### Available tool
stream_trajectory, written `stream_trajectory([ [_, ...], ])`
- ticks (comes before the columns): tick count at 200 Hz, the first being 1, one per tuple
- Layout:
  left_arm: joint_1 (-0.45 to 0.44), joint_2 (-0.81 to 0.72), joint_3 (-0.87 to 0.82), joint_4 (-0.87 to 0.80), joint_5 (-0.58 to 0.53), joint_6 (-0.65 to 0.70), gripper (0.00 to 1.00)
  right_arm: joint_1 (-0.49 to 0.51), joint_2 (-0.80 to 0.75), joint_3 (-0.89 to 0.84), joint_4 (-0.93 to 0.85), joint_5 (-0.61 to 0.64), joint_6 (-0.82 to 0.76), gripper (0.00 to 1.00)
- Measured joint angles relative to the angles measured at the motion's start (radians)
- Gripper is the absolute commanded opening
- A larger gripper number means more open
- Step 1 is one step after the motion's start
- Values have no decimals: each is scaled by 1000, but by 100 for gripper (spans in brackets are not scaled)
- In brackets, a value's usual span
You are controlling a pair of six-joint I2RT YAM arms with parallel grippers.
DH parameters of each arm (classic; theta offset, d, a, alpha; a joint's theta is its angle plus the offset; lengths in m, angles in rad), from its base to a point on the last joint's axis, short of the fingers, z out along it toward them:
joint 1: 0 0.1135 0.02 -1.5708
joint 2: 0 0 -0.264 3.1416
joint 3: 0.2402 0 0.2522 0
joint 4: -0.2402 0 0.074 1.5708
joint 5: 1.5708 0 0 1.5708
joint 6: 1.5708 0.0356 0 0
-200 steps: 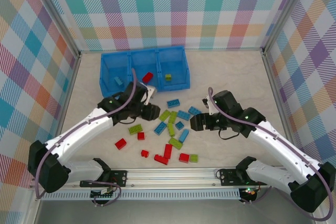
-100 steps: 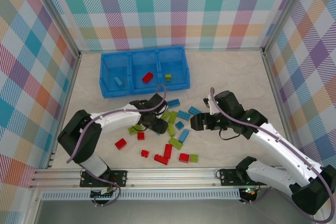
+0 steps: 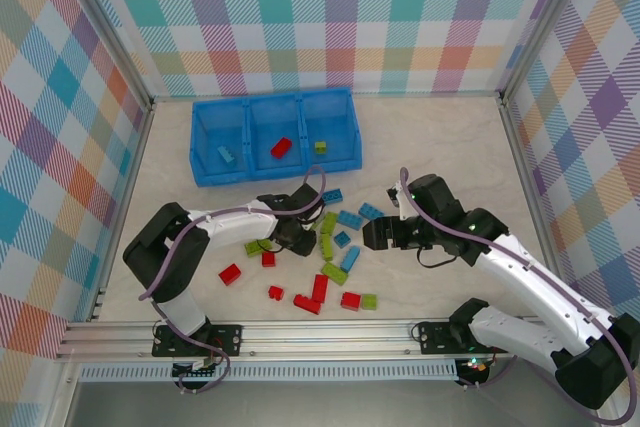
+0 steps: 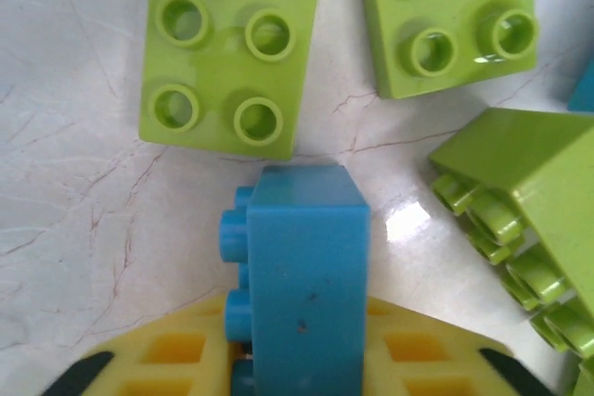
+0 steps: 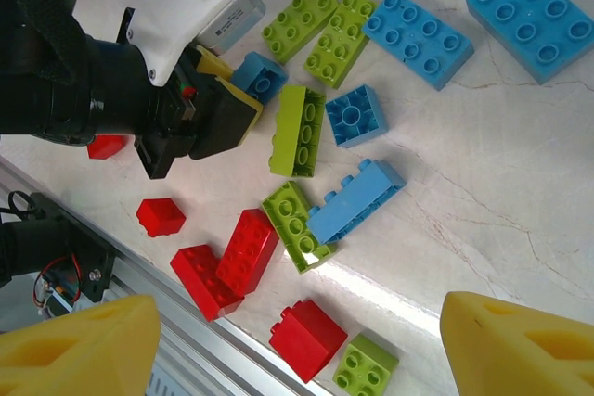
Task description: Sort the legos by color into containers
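My left gripper (image 3: 297,237) is down in the pile of legos, shut on a small blue lego (image 4: 302,285) that stands on edge between its yellow fingers (image 4: 422,354). Two lime legos (image 4: 232,53) lie flat just beyond it, and another lime one (image 4: 520,197) is tipped over to the right. My right gripper (image 3: 370,235) hovers open over the right side of the pile, with nothing between its fingertips (image 5: 520,345). The blue containers (image 3: 270,107) stand at the back: a blue brick (image 3: 227,155) in the left one, a red one (image 3: 281,147) in the middle, a lime one (image 3: 320,147) in the right.
Red legos (image 3: 312,295) lie near the front rail (image 3: 320,332), with another red one (image 3: 230,273) off to the left. Blue legos (image 3: 350,218) lie between the two grippers. Plaid walls close in the table (image 3: 440,147) on three sides.
The left arm has come from the containers down into the pile, and its jaws have shut on the blue lego. The right arm has not moved.
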Motion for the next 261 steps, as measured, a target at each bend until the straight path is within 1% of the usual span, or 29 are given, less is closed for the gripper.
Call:
stream_trajectory([
  [21, -6, -24, -14, 16, 10, -7, 14, 0, 0, 0, 0, -11, 0, 80],
  [34, -6, -69, -18, 8, 8, -7, 12, 0, 1, 0, 1, -32, 0, 80],
  [49, 0, -153, -13, 2, -10, -6, 12, 7, 5, 0, 2, -55, 0, 80],
  [67, 33, -253, 28, -23, -29, -6, 12, 31, 14, 0, 7, -69, -2, 80],
  [75, 65, -288, 57, -24, -45, -6, 11, 42, 23, 0, 12, -72, -1, 80],
  [87, 139, -322, 109, -27, -74, -10, 9, 58, 39, 0, 21, -72, -1, 80],
  [115, 359, -315, 216, -14, -156, -30, 8, 79, 77, 0, 40, -72, 0, 80],
  [136, 518, -212, 304, -13, -183, -57, 8, 81, 80, 0, 45, -71, 1, 80],
  [159, 624, -48, 394, -11, -195, -95, 9, 82, 68, 0, 45, -67, 5, 81],
  [170, 655, 21, 417, -12, -195, -114, 14, 82, 55, 0, 44, -63, 8, 80],
  [192, 683, 137, 476, -39, -191, -135, 35, 82, 24, 0, 43, -53, 12, 81],
  [204, 687, 174, 504, -42, -186, -135, 48, 82, 7, 0, 37, -45, 15, 81],
  [210, 687, 182, 511, -42, -181, -140, 52, 82, 0, 0, 34, -41, 17, 80],
  [217, 687, 182, 515, -42, -178, -144, 53, 82, -7, 0, 31, -36, 19, 80],
  [242, 687, 158, 523, -42, -166, -162, 53, 82, -18, 0, 21, -14, 31, 80],
  [261, 687, 89, 502, -42, -140, -177, 54, 83, -13, 0, 21, 1, 35, 80],
])
